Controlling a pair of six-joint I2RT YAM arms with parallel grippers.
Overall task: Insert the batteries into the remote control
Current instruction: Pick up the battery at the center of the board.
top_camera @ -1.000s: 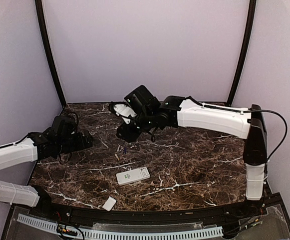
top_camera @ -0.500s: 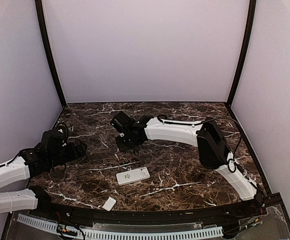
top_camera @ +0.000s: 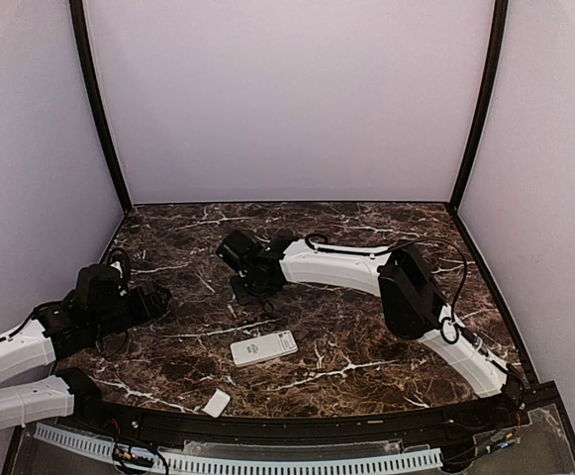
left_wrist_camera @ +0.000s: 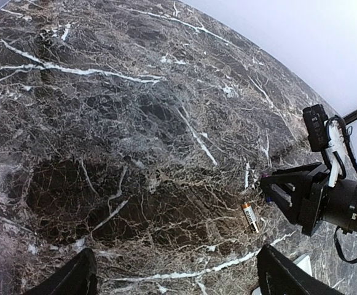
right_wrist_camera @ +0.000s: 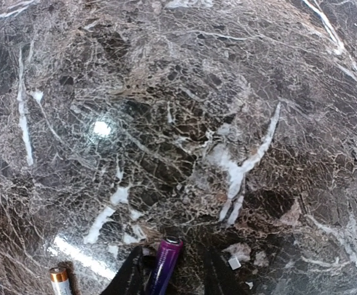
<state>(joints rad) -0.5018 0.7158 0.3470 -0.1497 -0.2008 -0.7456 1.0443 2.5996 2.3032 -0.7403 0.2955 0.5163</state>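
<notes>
The white remote control (top_camera: 264, 347) lies face down on the marble table, near the front. The dark purplish battery (right_wrist_camera: 164, 264) lies on the table between my right gripper's (right_wrist_camera: 172, 278) open fingers (right_wrist_camera: 126, 276), closer to the left one. The pale battery (right_wrist_camera: 59, 281) with an orange end lies just left of that gripper; it also shows in the left wrist view (left_wrist_camera: 250, 217) and the top view (top_camera: 232, 310). In the top view my right gripper (top_camera: 254, 290) is down at the table behind the remote. My left gripper (top_camera: 158, 295) is open and empty at the left.
A small white cover plate (top_camera: 217, 402) lies near the table's front edge, left of the remote. A black curved rail runs along the front. Lilac walls close in the back and sides. The right arm's elbow (top_camera: 406, 287) rises at centre right.
My right arm has swung down and left from a raised pose, setting its gripper on the table around the dark battery. My left arm has drawn back slightly to the left.
</notes>
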